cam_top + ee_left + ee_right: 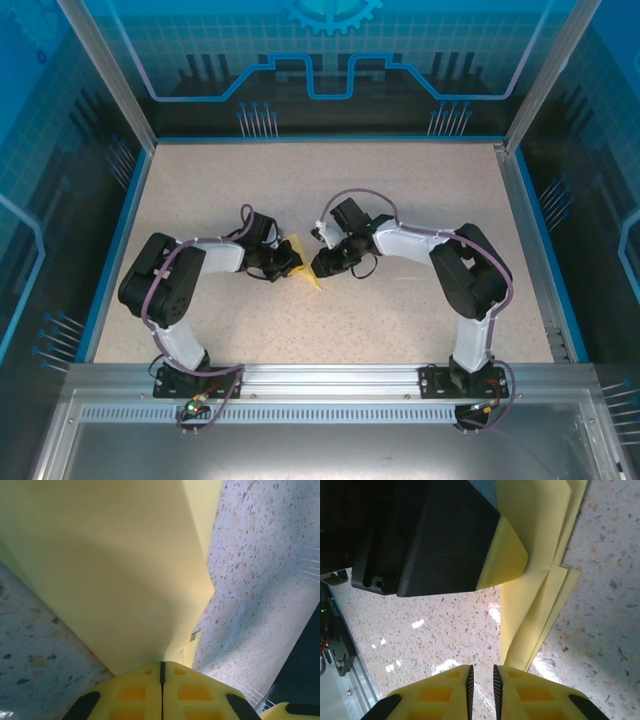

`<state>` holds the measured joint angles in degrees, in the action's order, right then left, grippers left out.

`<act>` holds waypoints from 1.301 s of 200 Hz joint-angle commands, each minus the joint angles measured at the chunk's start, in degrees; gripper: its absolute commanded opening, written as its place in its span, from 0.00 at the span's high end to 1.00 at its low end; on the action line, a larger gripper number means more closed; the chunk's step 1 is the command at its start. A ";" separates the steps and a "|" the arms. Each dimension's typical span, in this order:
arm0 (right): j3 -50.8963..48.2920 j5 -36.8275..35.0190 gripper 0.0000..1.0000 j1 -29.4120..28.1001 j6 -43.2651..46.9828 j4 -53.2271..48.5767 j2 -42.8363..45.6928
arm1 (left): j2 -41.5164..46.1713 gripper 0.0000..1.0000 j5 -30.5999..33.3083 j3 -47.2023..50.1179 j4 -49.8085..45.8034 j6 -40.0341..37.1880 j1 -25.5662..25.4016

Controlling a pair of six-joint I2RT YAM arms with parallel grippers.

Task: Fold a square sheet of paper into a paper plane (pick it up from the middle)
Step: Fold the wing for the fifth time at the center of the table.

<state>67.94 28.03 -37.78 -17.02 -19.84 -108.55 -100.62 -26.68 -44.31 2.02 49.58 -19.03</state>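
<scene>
my left hand (161,665) is right up close, its two yellow fingers pressed shut on the edge of the paper plane (125,570). the folded yellow paper is over the middle of the counter (420,320), between both hands. my right hand (481,670) is open just a crack, holding nothing, with the paper just beside its tips.

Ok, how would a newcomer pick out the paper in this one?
On the speckled table, look at its middle. The folded pale yellow paper is pinched in the left gripper, with the right gripper just beside it; it is the only thin, layered sheet there.
</scene>
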 commanded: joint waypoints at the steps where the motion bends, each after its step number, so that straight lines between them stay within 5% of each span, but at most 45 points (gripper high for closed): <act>1: 2.10 -0.28 0.81 -1.12 -0.99 -0.18 -2.10 | -2.61 0.92 5.40 0.11 -6.17 0.49 -0.39; 72: 7.64 -1.44 0.85 -3.96 0.93 -4.15 -7.28 | -2.88 0.93 5.49 -0.32 -6.88 1.04 -0.40; 137: 8.77 -9.75 0.86 -4.70 2.86 -9.59 -9.40 | -3.03 0.94 5.92 -0.33 -6.97 1.99 -0.40; 260: 2.50 -6.23 0.87 -2.04 5.21 -10.31 -5.12 | -3.62 0.94 6.81 -0.82 -8.21 1.35 -0.31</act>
<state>73.17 20.58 -40.88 -13.37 -25.02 -115.46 -100.99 -25.98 -45.65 -0.19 51.05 -19.27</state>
